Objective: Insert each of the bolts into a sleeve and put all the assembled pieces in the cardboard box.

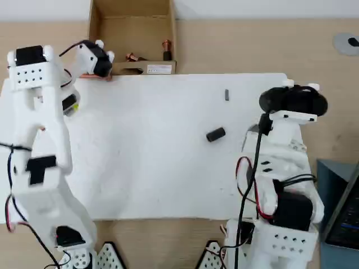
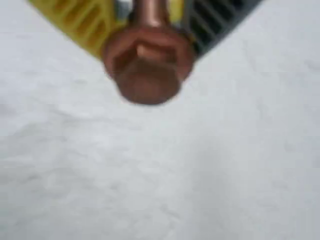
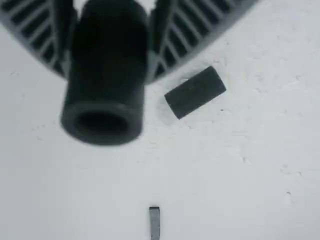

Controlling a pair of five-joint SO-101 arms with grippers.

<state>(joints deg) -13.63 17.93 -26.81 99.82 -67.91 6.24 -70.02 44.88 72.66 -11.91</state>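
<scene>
Left jaws: closed on a copper bolt (image 2: 148,65). The shank is pinched between a yellow finger (image 2: 75,22) and a dark ribbed finger (image 2: 220,17). The hex head sticks out past them, over the white sheet (image 1: 151,179).

The left arm (image 1: 39,140) is extended along the sheet's edge. Its jaws sit over the sheet's left part, short of the cardboard box (image 1: 95,25), which stands beyond them on the desk (image 1: 241,47).

Right jaws: closed on a black sleeve (image 3: 105,85), with a ribbed grey finger (image 3: 30,30) on either side. The sleeve's open end sticks out past the fingertips, above the white sheet. The right arm (image 1: 275,157) holds its jaws over the sheet's far right part.

A loose sleeve (image 1: 215,134) lies on its side on the sheet. It is near the right jaws, on the side toward the left jaws, and apart from the held sleeve. A thin dark strip (image 1: 226,95) also lies on the sheet near the right jaws, apart from the loose sleeve.

Inside the box, by its front wall, a copper piece (image 1: 133,57) lies down. A copper-topped dark piece (image 1: 166,49) stands upright just beside it. The lying piece is nearer the left jaws than the right.
</scene>
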